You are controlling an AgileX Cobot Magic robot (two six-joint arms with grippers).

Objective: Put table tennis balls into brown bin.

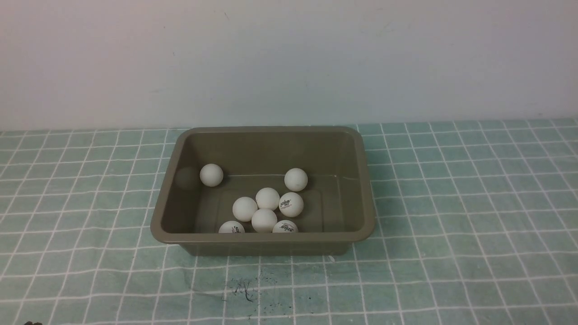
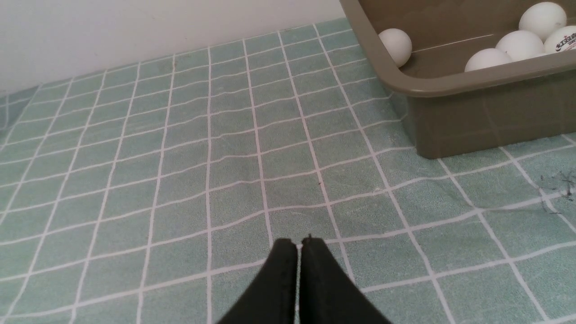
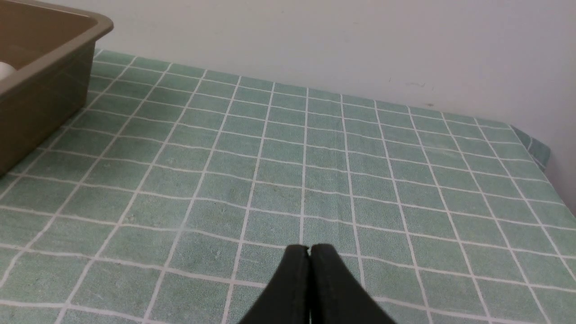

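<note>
The brown bin (image 1: 365, 180) stands in the middle of the table, and several white table tennis balls lie inside it. One ball (image 1: 211, 175) rests near the bin's left wall, another (image 1: 295, 179) toward the back, and a cluster (image 1: 264, 220) sits near the front wall. In the left wrist view the bin (image 2: 472, 117) shows with balls (image 2: 396, 45) inside. My left gripper (image 2: 299, 243) is shut and empty, low over the cloth left of the bin. My right gripper (image 3: 309, 249) is shut and empty, over the cloth right of the bin (image 3: 40, 90). Neither gripper appears in the front view.
A green checked cloth (image 1: 474, 216) covers the table, with dark scuff marks (image 1: 244, 289) in front of the bin. A pale wall (image 1: 289, 58) runs behind. The cloth's far right corner (image 3: 535, 148) marks the table edge.
</note>
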